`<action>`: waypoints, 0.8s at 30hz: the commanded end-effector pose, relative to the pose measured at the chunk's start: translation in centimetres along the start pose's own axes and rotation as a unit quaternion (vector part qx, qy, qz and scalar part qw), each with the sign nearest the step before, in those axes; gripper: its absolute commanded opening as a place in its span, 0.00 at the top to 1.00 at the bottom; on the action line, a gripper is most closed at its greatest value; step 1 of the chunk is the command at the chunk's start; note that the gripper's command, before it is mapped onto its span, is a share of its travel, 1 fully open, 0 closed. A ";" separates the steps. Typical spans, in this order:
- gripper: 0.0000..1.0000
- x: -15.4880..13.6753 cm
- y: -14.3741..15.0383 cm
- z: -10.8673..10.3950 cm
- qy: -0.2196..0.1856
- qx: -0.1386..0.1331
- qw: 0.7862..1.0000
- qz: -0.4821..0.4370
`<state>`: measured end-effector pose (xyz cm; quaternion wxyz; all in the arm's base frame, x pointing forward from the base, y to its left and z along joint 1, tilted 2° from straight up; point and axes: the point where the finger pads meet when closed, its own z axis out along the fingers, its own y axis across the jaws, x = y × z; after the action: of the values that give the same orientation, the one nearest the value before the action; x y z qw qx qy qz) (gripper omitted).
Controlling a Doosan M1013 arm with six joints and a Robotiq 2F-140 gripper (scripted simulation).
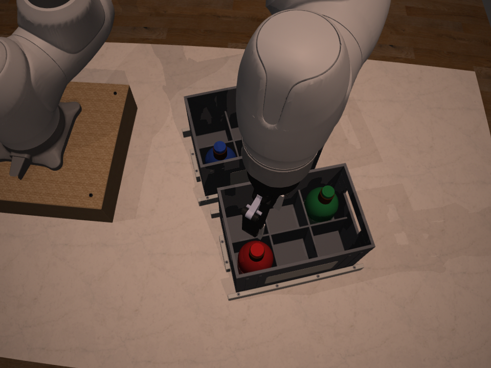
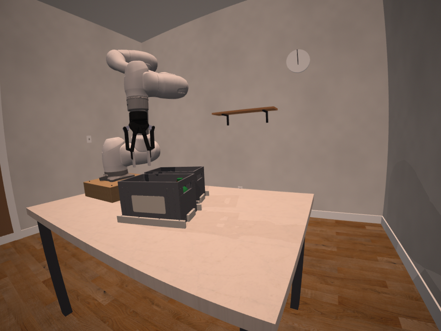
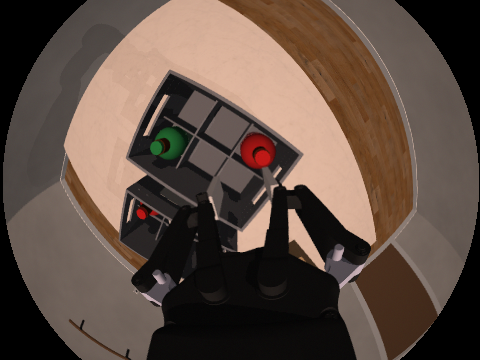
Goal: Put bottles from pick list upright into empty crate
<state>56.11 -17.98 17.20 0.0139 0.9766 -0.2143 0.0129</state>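
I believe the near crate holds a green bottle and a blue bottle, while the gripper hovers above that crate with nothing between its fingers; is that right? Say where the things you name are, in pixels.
Not quite: beside the green bottle [image 1: 321, 205] [image 3: 171, 144], the near crate [image 1: 296, 268] [image 2: 149, 185] [image 3: 235, 104] holds a red bottle [image 1: 255, 259] [image 3: 257, 150], not a blue one, as the top view shows. The rest stands.

Near crate [image 1: 245, 281] [image 2: 149, 188] [image 3: 175, 178]: dark gray, six-compartment, level on the table; a round-shouldered green-capped green bottle [image 1: 321, 206] [image 2: 185, 189] [image 3: 172, 143] and a red-capped red bottle [image 1: 255, 259] [image 3: 258, 150] stand upright in diagonally opposite corner compartments. Far crate [image 1: 218, 178] [image 2: 201, 181] [image 3: 131, 235]: dark gray, level, just beside it, partly hidden; contains a blue-capped blue bottle [image 1: 220, 154] and a second red-capped bottle [image 3: 142, 213].
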 end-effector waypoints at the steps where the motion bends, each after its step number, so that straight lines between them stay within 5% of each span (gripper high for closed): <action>1: 0.62 0.4 1.5 0.0 0.000 0.000 1.000 0.000; 7: 0.62 1.0 4.0 0.0 0.000 0.000 1.000 0.000; 24: 0.62 1.0 4.0 0.9 0.000 0.000 1.000 0.000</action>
<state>55.32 -22.04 16.58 0.0137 0.9766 -0.2141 0.0129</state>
